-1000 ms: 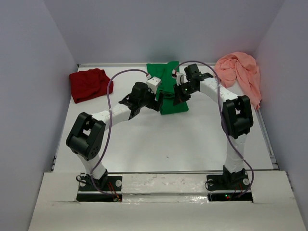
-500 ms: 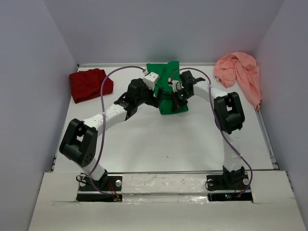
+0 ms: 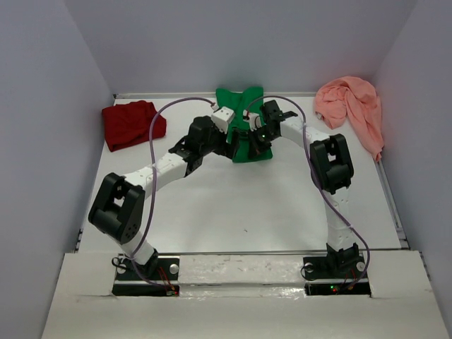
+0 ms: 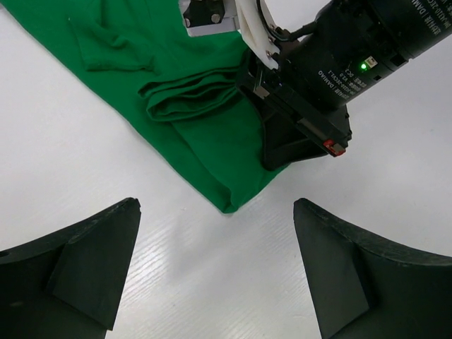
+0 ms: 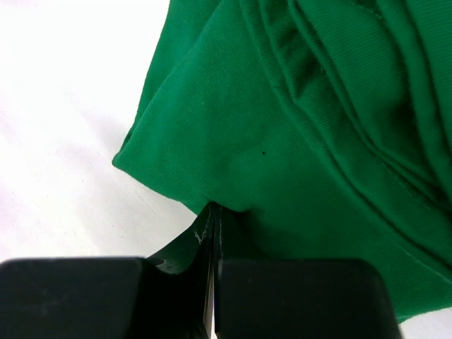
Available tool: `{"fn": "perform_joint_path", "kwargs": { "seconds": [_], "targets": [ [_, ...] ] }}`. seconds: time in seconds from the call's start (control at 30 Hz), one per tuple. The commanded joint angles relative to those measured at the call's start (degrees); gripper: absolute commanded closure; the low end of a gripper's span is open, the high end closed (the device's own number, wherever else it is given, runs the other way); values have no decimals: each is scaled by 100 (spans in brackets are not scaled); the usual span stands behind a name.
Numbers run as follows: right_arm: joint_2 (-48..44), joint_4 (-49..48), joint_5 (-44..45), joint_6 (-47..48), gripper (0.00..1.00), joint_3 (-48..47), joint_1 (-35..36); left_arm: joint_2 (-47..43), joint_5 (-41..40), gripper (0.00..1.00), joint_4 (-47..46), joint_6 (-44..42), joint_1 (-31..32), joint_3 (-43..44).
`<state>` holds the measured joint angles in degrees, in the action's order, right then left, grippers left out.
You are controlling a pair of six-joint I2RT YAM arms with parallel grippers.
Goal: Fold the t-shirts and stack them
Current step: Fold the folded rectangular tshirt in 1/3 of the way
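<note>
The bright green t-shirt (image 3: pixel 245 106) lies partly folded at the back middle of the table, with bunched folds (image 4: pixel 191 99) and a near corner (image 4: pixel 227 205). My right gripper (image 3: pixel 256 139) is low on its near part, jaws shut with a pucker of green cloth (image 5: pixel 296 155) pinched at the tips (image 5: pixel 212 209). My left gripper (image 3: pixel 232 147) hovers open just left of it, fingers (image 4: pixel 92 261) spread wide over bare table (image 4: pixel 215 279) short of the shirt's corner, holding nothing. The dark red t-shirt (image 3: pixel 132 123) sits crumpled at back left, the salmon-pink t-shirt (image 3: pixel 351 106) at back right.
White walls close in the table at the back and both sides. The right gripper's black body (image 4: pixel 304 120) is close in front of my left fingers. Purple cables (image 3: pixel 159 134) loop over both arms. The salmon-pink shirt trails down along the right edge (image 3: pixel 381 152).
The right gripper moved left and toward the back with the green cloth, so the shirt's near part pulled in and shortened. The left arm reached further forward early on, then held.
</note>
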<state>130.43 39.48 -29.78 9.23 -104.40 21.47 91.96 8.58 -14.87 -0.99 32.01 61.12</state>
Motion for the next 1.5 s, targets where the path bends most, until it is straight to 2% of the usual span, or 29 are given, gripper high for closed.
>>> {"fn": "perform_joint_path", "kwargs": {
  "seconds": [0.0,0.43,0.87,1.47],
  "targets": [
    [-351,-248,148,140,100,-63,41,137,74,1,-227,20,77,189],
    [-1090,-696,192,-115,100,394,41,314,21,1,-358,-24,113,67],
    [-71,-740,517,-124,100,-414,41,24,30,1,-350,-15,113,14],
    [387,-1030,886,8,100,-836,41,-20,21,1,-420,-15,113,-83]
  ]
}}
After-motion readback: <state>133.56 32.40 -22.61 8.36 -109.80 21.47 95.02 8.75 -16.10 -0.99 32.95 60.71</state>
